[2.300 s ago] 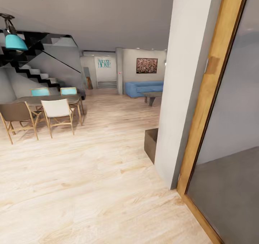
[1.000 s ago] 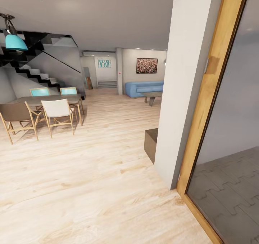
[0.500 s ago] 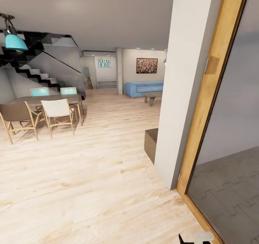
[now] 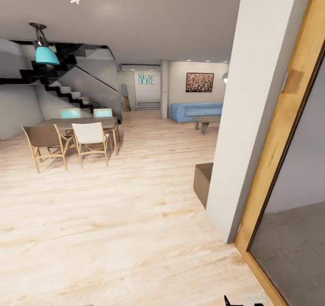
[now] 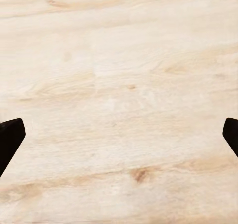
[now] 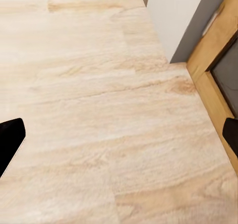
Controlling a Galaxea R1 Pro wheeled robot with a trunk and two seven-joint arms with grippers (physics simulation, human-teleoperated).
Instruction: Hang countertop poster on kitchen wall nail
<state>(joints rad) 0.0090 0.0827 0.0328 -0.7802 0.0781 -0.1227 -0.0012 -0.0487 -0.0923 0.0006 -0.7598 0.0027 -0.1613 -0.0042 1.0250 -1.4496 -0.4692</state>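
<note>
Pale wood-plank floor runs from the dining table at left to the white pillar and wood-framed glass door at right. Left gripper and right gripper both hang over bare floor, jaws spread wide and empty. A poster is in sight on the far wall but no kitchen countertop is, so I cannot tell which way the countertop lies, or which arm is nearer.

floor: pale matt wood planks | door frame: golden wood | pillar: smooth white plaster
</note>
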